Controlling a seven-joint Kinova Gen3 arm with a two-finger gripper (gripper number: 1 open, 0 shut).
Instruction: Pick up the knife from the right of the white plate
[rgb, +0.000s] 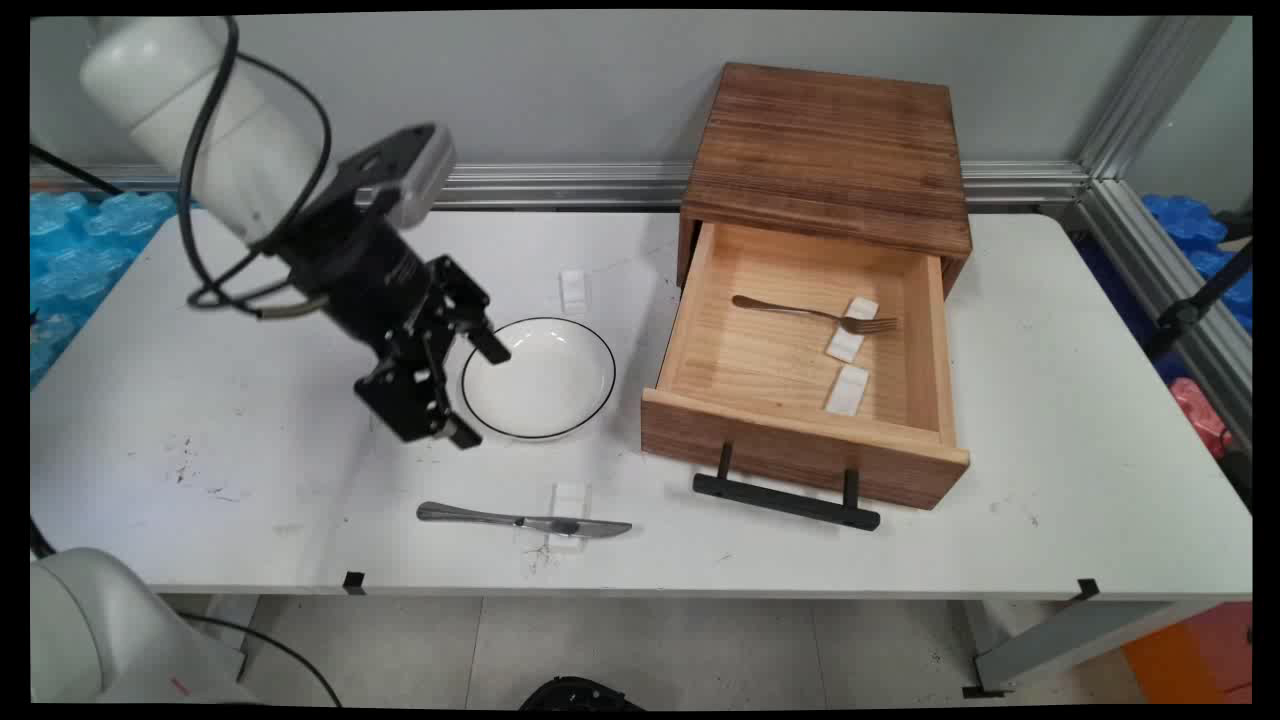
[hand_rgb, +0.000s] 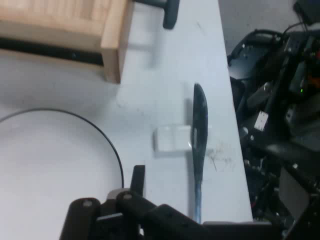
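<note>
My black gripper (rgb: 477, 392) hangs open and empty well above the table, at the left rim of a white plate with a thin black edge (rgb: 545, 385). One fingertip reaches over the plate's rim; the other is at its near left side. In the hand view the plate (hand_rgb: 50, 170) fills the lower left and one fingertip (hand_rgb: 137, 179) shows beside its rim. A metal knife (rgb: 520, 521) lies near the table's front edge, its blade across a small white pad (rgb: 568, 497). The hand view shows the knife (hand_rgb: 199, 145) and the pad (hand_rgb: 171, 138) to the right of the plate.
A wooden box (rgb: 830, 150) stands at the back right with its drawer (rgb: 800, 445) pulled out by a black handle (rgb: 785, 500). Inside lie a fork (rgb: 810, 313) and two white pads (rgb: 848, 388). Another white pad (rgb: 573, 290) lies behind the plate.
</note>
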